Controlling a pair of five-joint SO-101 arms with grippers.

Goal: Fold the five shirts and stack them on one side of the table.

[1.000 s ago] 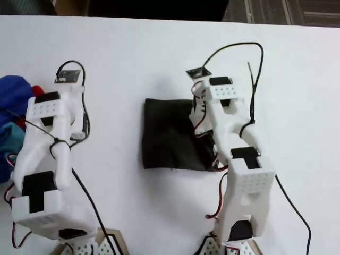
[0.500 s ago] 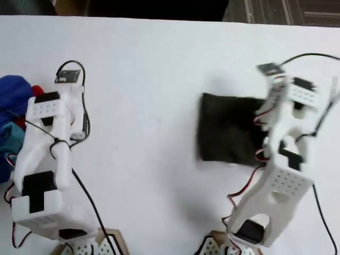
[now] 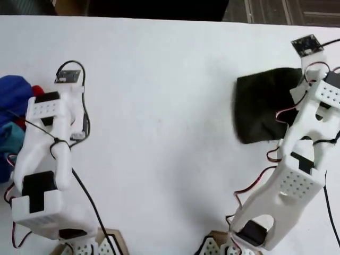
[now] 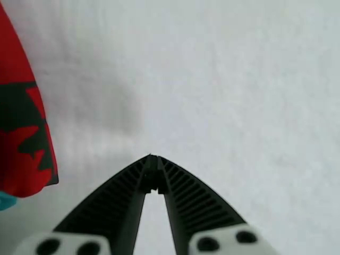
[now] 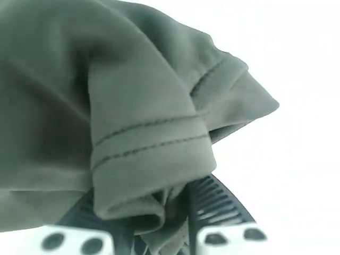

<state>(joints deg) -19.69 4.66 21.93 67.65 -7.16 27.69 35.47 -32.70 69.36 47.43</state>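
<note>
Dark folded shirt [image 3: 263, 106] sits near the right edge of the white surface [image 3: 159, 95], its hem pinched in the right claw [image 5: 180, 212]. The left claw [image 4: 152, 162], closed on nothing, hangs beside bundled shirts [image 3: 13, 106] at the left edge, with broad bare room between.

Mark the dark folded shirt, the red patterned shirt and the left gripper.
dark grey folded cloth shirt [image 3: 257, 109]: high view, middle of its flat panel.
red patterned cloth shirt [image 4: 16, 53]: left wrist view, plain red patch.
left arm's black ribbed gripper [image 4: 152, 159]: left wrist view, where its shut fingertips meet.
</note>
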